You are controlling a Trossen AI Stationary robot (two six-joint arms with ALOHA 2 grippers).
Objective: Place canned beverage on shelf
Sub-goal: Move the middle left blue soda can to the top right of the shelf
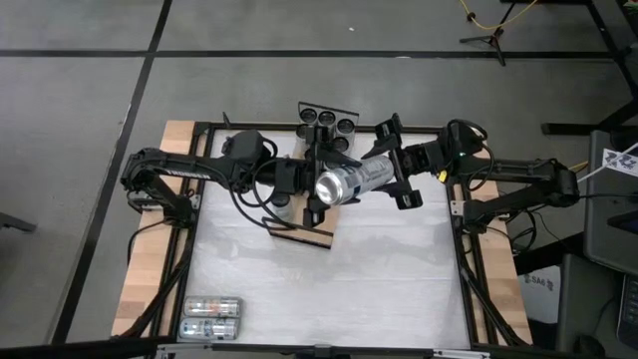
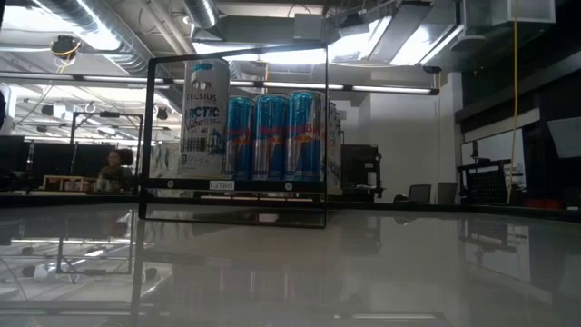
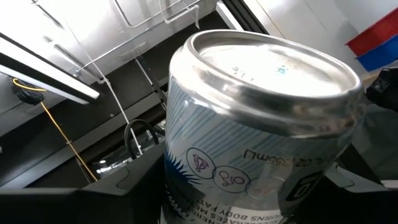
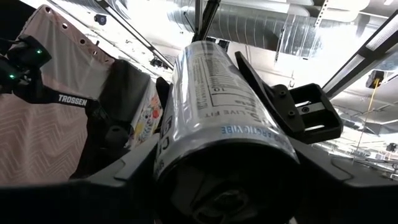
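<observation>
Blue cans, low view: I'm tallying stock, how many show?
3 tall blue metal cans stand side by side on the black-framed shelf, beside a white can; others may hide behind.

We see a shiny metal can [image 1: 344,184] above a glossy white desk [image 1: 379,269] with raw wooden edges.

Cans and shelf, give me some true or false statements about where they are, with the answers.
1. A silver can hangs above the table between the left gripper and the right gripper. True.
2. That can is upright. False: it lies tilted on its side.
3. Two cans lie flat near a table corner. True.
4. The shelf holds only blue cans. False: a white can stands beside the blue cans.
</observation>
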